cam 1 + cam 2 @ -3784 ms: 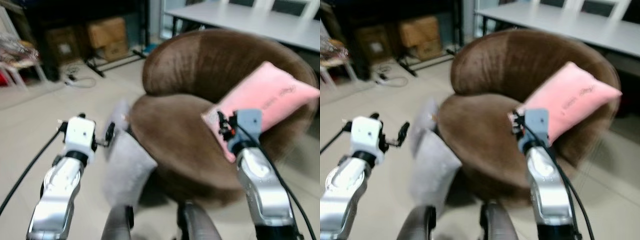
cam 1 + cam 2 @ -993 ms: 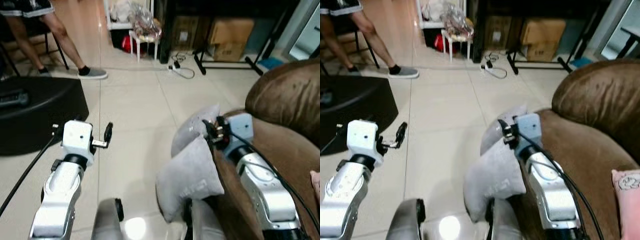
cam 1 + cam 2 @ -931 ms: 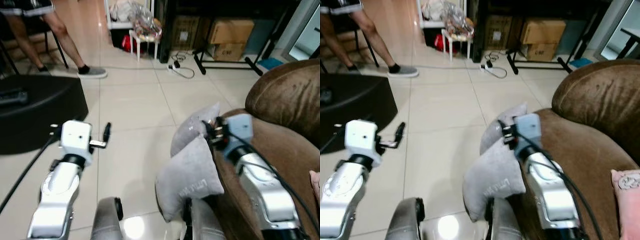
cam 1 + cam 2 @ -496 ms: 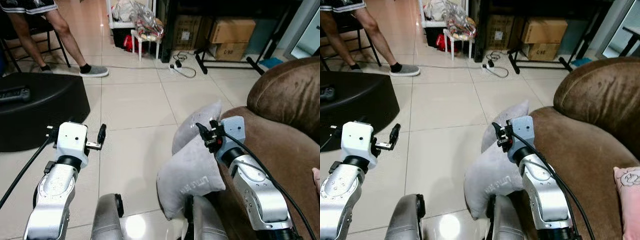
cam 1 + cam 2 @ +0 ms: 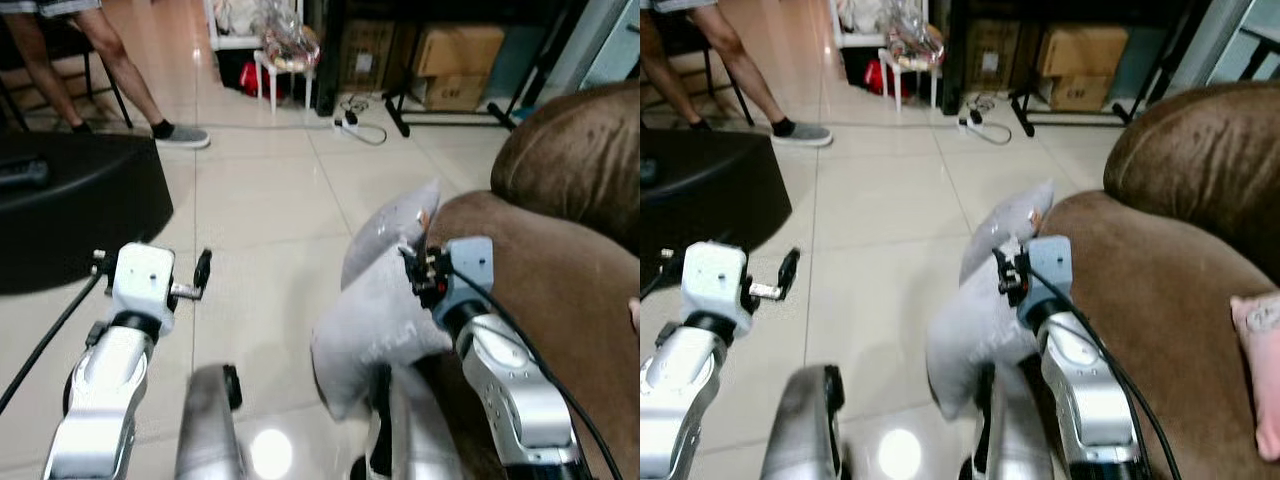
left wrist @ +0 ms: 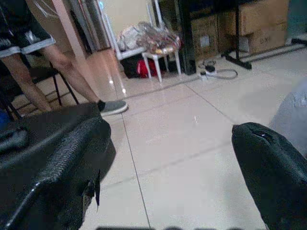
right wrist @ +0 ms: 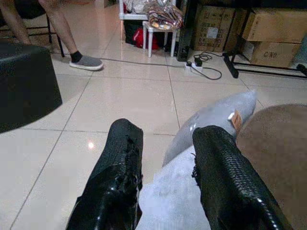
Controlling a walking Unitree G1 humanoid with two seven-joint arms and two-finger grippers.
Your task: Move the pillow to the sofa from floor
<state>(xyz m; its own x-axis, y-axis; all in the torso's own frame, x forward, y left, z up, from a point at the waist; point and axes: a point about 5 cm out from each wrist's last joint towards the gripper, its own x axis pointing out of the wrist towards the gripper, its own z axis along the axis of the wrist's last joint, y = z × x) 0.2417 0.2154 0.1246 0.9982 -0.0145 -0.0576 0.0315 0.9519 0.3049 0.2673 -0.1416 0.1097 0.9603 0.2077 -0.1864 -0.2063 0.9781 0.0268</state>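
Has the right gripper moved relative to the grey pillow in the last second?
No clear move. The right gripper sits over the grey pillow, against the brown sofa edge, as before; the small picture shift looks like camera motion.

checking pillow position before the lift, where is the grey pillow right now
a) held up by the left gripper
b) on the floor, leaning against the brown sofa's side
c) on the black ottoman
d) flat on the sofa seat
b: the grey pillow stands on the tiled floor against the brown sofa, with the right gripper open over its top edge.
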